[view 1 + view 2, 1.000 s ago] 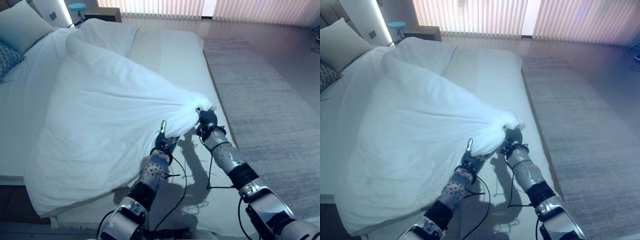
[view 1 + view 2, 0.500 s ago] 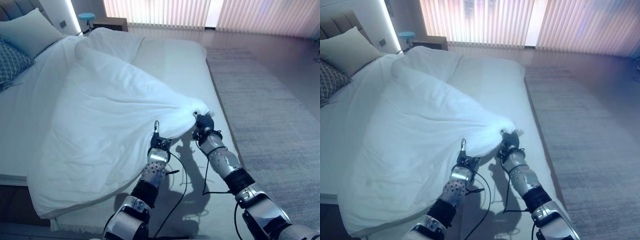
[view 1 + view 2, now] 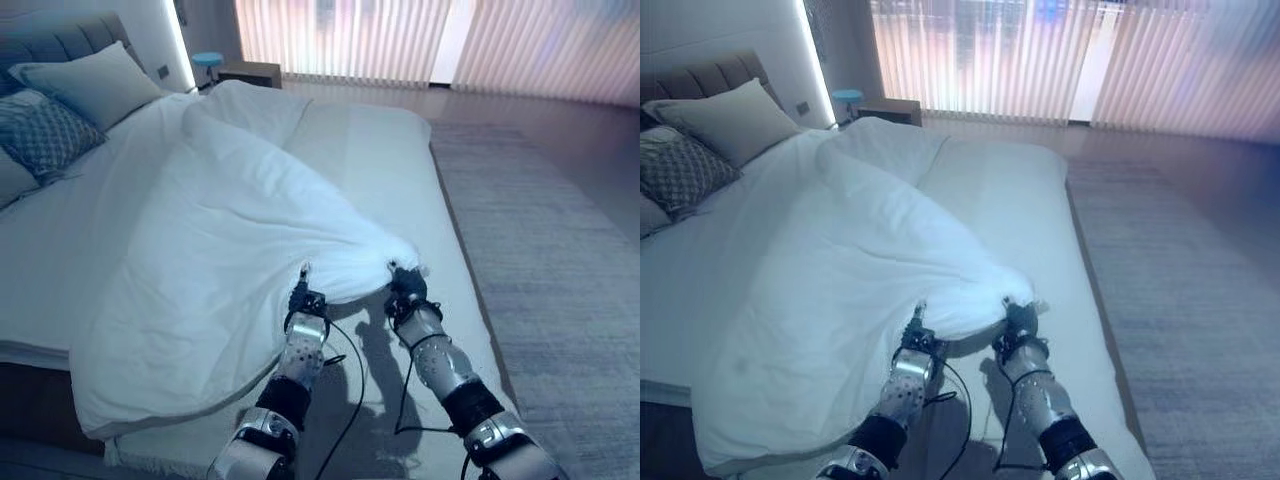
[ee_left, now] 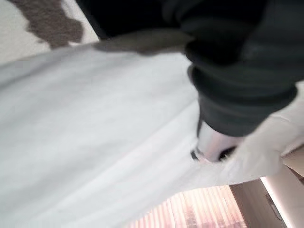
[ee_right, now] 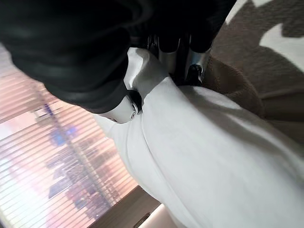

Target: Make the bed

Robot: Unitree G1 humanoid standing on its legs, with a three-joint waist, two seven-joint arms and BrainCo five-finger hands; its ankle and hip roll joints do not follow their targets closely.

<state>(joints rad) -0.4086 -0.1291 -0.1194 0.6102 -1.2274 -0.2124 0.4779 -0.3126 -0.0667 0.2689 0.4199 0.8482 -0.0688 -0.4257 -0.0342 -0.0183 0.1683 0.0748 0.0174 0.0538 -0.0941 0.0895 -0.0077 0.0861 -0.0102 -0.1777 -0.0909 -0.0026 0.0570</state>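
Observation:
A white duvet lies bunched across the bed, its near corner drawn into a peak above the mattress. My left hand is closing on the duvet's lower edge, and my right hand is shut on the corner a little to the right. In the right wrist view the fingers curl round white cloth. The left wrist view has white cloth against the hand. Most of the duvet lies on the bed's left side.
Three pillows, two plain ones and a patterned one, rest against the headboard at the far left. A grey rug covers the floor to the right of the bed. A nightstand and vertical blinds stand at the far end.
The camera has tilted up, showing more headboard and pillows. My right hand has kept hold of the duvet, my left is now closing on it, and both sit lower and closer to me in the picture.

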